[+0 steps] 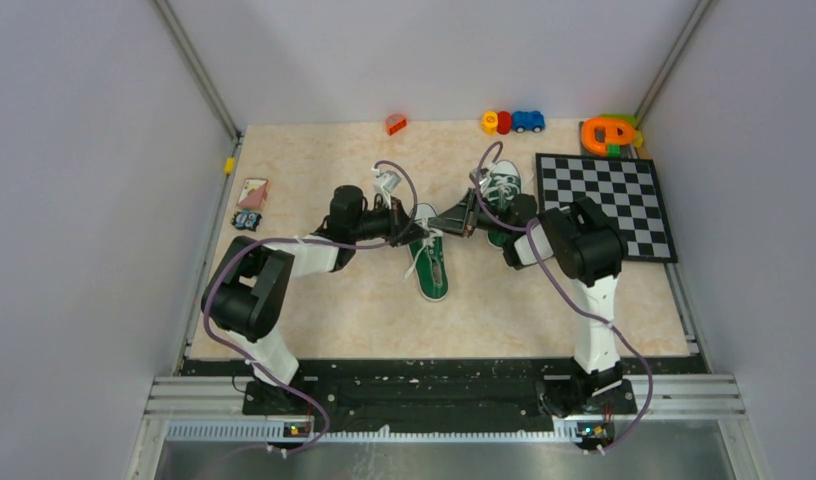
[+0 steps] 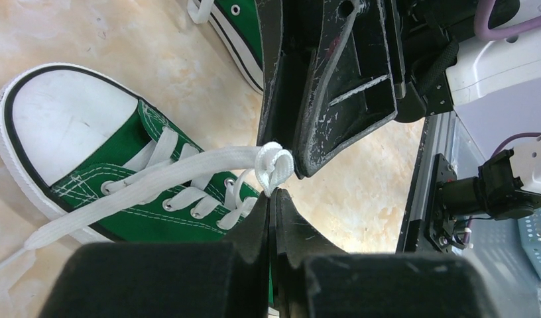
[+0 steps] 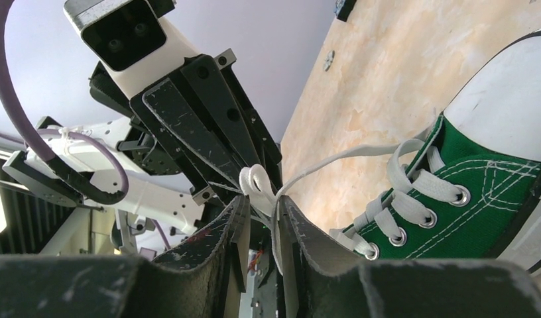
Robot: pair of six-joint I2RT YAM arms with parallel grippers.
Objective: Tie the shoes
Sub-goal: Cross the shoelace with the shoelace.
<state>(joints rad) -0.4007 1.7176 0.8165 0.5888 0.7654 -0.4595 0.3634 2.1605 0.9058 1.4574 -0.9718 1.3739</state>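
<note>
Two green shoes with white toe caps lie on the table, one in the middle [image 1: 431,264] and one further back [image 1: 504,188]. Both grippers meet above the middle shoe [image 2: 115,165]. My left gripper [image 2: 273,196] is shut, pinching a small loop of white lace [image 2: 273,165] at its tips. My right gripper [image 3: 261,203] faces it tip to tip. Its jaws stand apart, the same lace loop [image 3: 258,185] hangs between them, and a strand lies along the right finger. In the top view the left gripper [image 1: 420,228] and right gripper [image 1: 447,224] nearly touch.
A checkerboard [image 1: 606,205] lies at the right, close to the far shoe. Toy cars [image 1: 512,122], an orange toy [image 1: 606,133] and a red block [image 1: 395,124] sit along the back edge. Cards [image 1: 252,190] lie at the left edge.
</note>
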